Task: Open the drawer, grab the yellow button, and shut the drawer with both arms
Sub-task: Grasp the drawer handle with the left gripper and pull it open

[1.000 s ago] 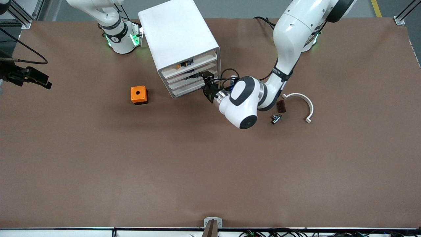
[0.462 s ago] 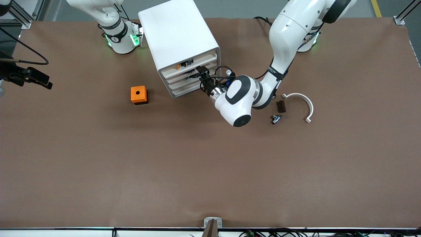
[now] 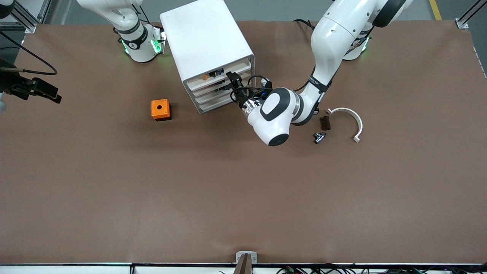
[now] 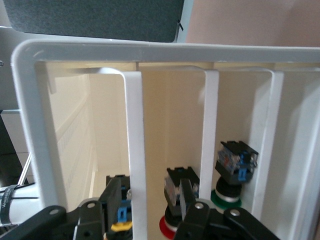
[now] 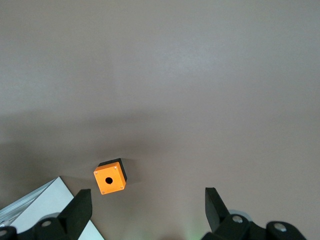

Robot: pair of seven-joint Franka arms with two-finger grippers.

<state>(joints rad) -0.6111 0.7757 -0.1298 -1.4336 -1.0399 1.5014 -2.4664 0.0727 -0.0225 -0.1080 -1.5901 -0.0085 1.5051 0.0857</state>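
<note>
**Front view.** A tall, smooth white cabinet with rounded edges stood at the upper middle of the frame on a matt brown table. Its three shallow tray drawers faced the lower part of the frame. The top drawer had its front in line with the two below. The button lay inside it, showing as a small orange-yellow spot at the end toward the right arm. The glossy left arm reached down from the top of the frame. Its black left gripper was at the top drawer's front.

An orange cube with a round hole sat beside the cabinet, lower in the frame. A white half-ring, a dark ribbed block and a small metal fitting lay toward the left arm's end.

**Left wrist view.** The fingers were apart and straddled the drawer's thin white front lip, with a gap on one side. The button's yellow cap showed at the bottom edge.

**Right wrist view.** The right gripper waited high over the table, its fingers spread wide and holding nothing. The cube was below it.
</note>
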